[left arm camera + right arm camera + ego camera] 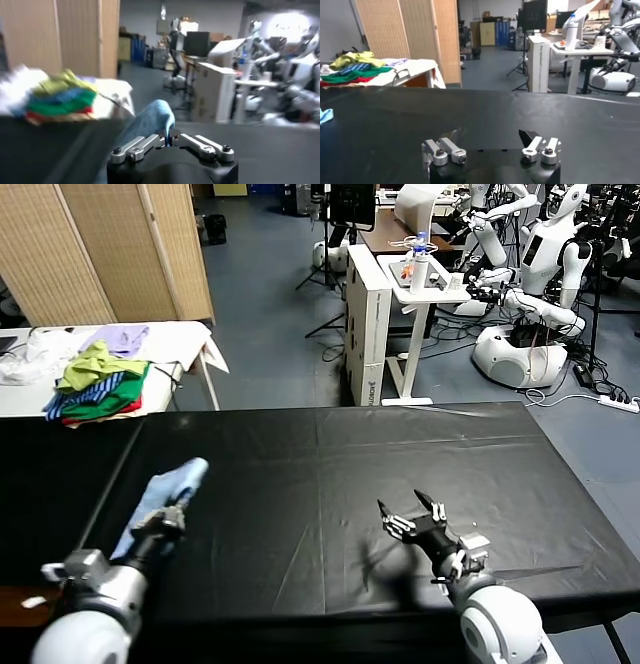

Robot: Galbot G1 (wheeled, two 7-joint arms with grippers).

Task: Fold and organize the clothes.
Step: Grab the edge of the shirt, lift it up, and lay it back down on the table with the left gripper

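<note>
The light-blue T-shirt (pixel 162 489) lies bunched into a narrow strip near the left side of the black table (pixel 330 474). My left gripper (pixel 170 517) is shut on it; in the left wrist view the blue cloth (pixel 150 120) is pinched between the closed fingers of this gripper (pixel 168 137). My right gripper (pixel 412 510) is open and empty above the table at the front right; the right wrist view shows its jaws (pixel 490 137) spread wide. A bit of the shirt (pixel 325 116) shows at that view's edge.
A pile of green, red, striped and lilac garments (pixel 100 379) sits on a white table at the back left, also in the left wrist view (pixel 60 97). A white desk (pixel 400 294) and other robots (pixel 530 294) stand beyond the table.
</note>
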